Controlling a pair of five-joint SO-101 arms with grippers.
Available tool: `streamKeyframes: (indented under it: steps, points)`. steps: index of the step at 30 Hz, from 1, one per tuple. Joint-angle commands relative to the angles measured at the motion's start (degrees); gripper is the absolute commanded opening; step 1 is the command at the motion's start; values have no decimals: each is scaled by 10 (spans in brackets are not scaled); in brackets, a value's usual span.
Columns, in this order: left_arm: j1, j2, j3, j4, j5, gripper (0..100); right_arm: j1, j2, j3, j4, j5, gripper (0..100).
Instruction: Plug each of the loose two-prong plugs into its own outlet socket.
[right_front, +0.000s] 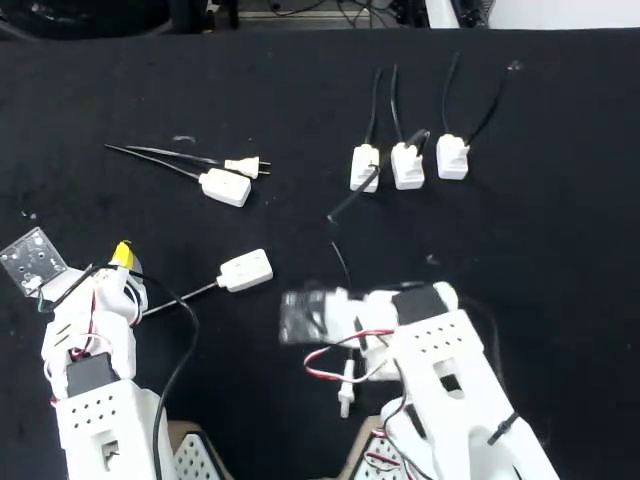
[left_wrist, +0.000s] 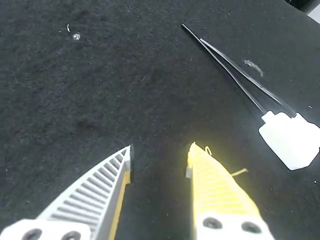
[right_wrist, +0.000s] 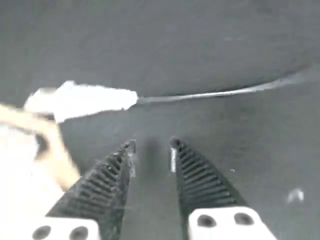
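1. Left gripper (left_wrist: 160, 152): released, nothing between the grey and yellow fingers. It hovers over the bare black table (right_front: 560, 260) at the far left.
2. Loose two-prong plug (right_front: 247, 166): lies left of centre with its prongs pointing right, just beside a white outlet socket (right_front: 226, 187). Both cables run off left together.
3. Second white socket (right_front: 246, 270): near centre, cable trailing toward the left arm.
4. Right gripper (right_wrist: 151, 145): released and empty, low over the table, near another loose plug and not touching it.
5. Row of three white sockets (right_front: 408, 165): upper right, cables leading away. A black cord (right_front: 345, 205) slants off the leftmost one.
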Motion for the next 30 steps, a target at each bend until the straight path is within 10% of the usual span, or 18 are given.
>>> streamKeyframes:
  steps: [1,7,15,21,30]
  points:
    - [-3,-7,-31,-7,5,188,1,11,13,15,74,224]
    - [-6,-7,-31,-7,5,188,-91,11,58,-33,73,411]
    - [-6,-7,-32,-7,5,188,-177,11,110,-91,48,319]
    - [-6,-7,-32,-7,5,188,-177,11,106,-192,-64,10]
    - [-6,-7,-32,-7,5,188,-173,15,-13,-208,-360,11]
